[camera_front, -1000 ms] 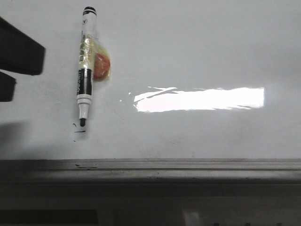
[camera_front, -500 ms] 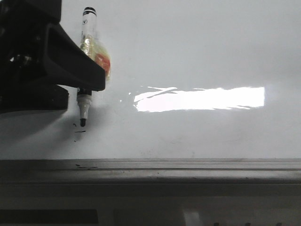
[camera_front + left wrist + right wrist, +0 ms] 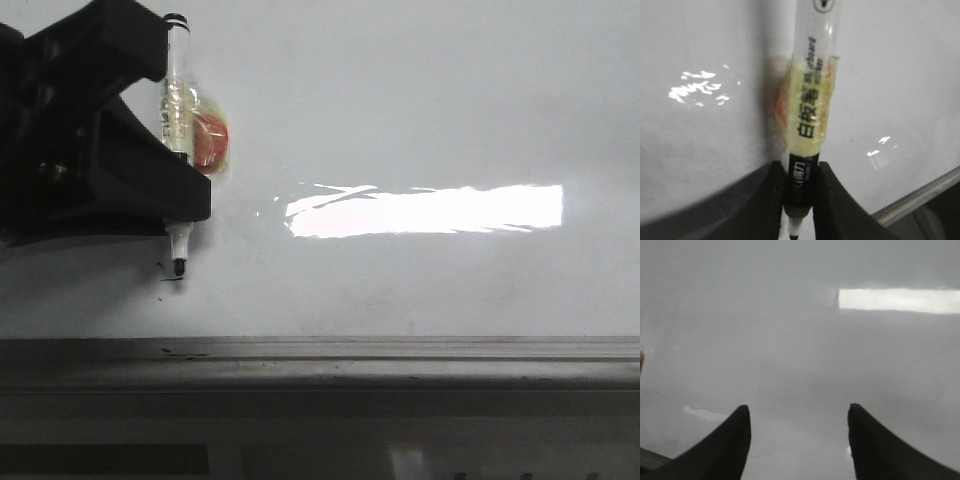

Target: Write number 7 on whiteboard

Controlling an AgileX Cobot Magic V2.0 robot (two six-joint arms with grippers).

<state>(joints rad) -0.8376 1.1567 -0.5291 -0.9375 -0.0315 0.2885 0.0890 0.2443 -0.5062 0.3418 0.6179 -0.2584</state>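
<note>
1. Left hand point(image 3: 185, 205) at the upper left of the front view, black and bulky, closed on a marker point(image 3: 177, 120) — fingers point(image 3: 774, 200) pressed against both sides of the barrel in the left wrist view.
2. Marker standing roughly vertical in the frame, cap end up, dark tip point(image 3: 179, 266) down against the whiteboard point(image 3: 420, 120).
3. Yellowish tape and an orange-red blob point(image 3: 210, 140) stuck to the marker's barrel, just right of it.
4. No finished number 7 on the board; only a tiny dash and specks point(image 3: 170, 282) just below the tip, lower left of the frame.
5. Bright rectangular glare point(image 3: 425, 211) across the middle right of the board; grey ledge point(image 3: 320, 350) along the lower edge.
6. Right hand point(image 3: 799, 440) seen only in its own wrist view — fingers wide apart, holding nothing, bare board beyond.
</note>
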